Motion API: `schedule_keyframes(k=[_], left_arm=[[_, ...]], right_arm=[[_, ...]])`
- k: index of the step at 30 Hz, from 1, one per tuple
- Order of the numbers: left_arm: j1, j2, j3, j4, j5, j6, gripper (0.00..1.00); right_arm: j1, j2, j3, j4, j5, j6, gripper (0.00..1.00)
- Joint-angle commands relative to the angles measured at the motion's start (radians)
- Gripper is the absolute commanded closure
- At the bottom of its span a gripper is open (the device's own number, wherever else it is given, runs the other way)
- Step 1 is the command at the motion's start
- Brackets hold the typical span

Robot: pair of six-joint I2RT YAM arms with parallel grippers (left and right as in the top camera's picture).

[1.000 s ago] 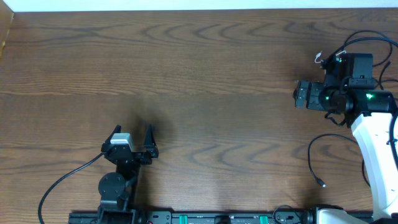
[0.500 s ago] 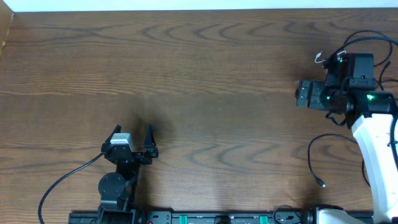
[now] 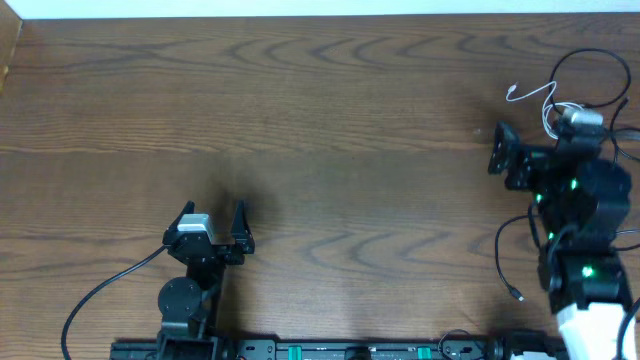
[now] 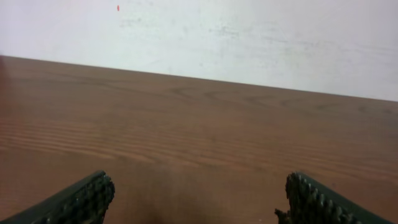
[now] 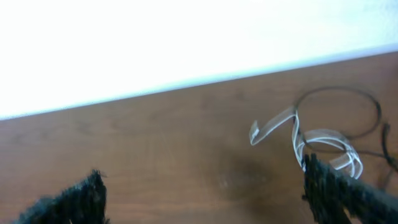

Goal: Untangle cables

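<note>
A short white cable [image 3: 532,96] lies curled at the far right of the table, tangled with a thin black cable loop [image 3: 590,62]. Both show in the right wrist view: the white cable [image 5: 293,133] and the black loop [image 5: 339,102] lie just beyond my right finger. Another thin black cable [image 3: 503,258] curves near the front right, its plug end free. My right gripper [image 3: 507,156] [image 5: 208,199] is open and empty, just left of the white cable. My left gripper [image 3: 213,226] [image 4: 199,202] is open and empty, well above bare wood at the front left.
A thicker black wire [image 3: 95,295] runs from the left arm's wrist to the front left edge. A white wall [image 4: 249,37] rises behind the table's far edge. The table's right edge is close to the cables.
My right arm has swung round and its wrist has turned, so the gripper sits slightly further right. The white cable, partly covered before, now shows. The left arm has not moved.
</note>
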Motion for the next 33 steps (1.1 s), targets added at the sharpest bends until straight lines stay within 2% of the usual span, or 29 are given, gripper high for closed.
schedule_keyframes(k=[1,7,23,33], left_arm=[[0.004,-0.007,-0.015,-0.043,-0.013,0.017,0.11],[0.004,-0.007,-0.015,-0.043,-0.013,0.017,0.11],[0.004,-0.007,-0.015,-0.043,-0.012,0.017,0.11],[0.004,-0.007,-0.015,-0.043,-0.013,0.017,0.11]], right_arm=[[0.0,-0.116,-0.126,0.096,0.012,0.026,0.01],[-0.012,-0.326,-0.323,0.212,0.012,0.025,0.01],[-0.034,-0.716,-0.631,0.267,0.012,0.026,0.01],[-0.04,-0.826,-0.639,0.043,0.043,0.002,0.01]])
